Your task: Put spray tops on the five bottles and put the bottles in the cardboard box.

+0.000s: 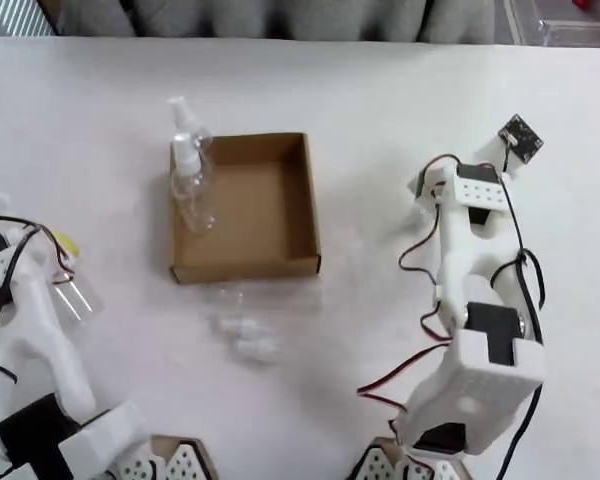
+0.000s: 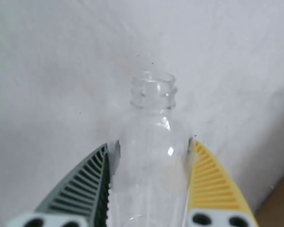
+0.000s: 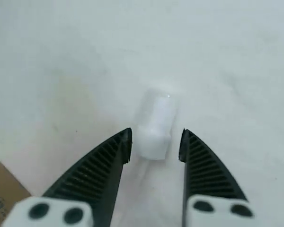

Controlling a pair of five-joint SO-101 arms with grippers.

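Observation:
The open cardboard box (image 1: 280, 262) sits mid-table. Two clear bottles with white spray tops (image 1: 190, 165) stand against its left wall. In the left wrist view my left gripper (image 2: 151, 146) is shut on a clear bottle (image 2: 152, 142) whose threaded neck is bare; its grey and yellow fingers press the bottle's sides. From above, this gripper (image 1: 60, 265) is left of the box with the bottle (image 1: 75, 298). My right gripper (image 3: 155, 137) is open low over the table, its fingers flanking a white spray top (image 3: 156, 124) lying there. From above it (image 1: 420, 188) is right of the box.
Loose clear bottles (image 1: 265, 295) and spray tops (image 1: 245, 338) lie just in front of the box. A box corner (image 3: 2, 196) shows in the right wrist view, and a cardboard edge (image 2: 279, 203) in the left wrist view. Bare table lies behind the box and between the arms.

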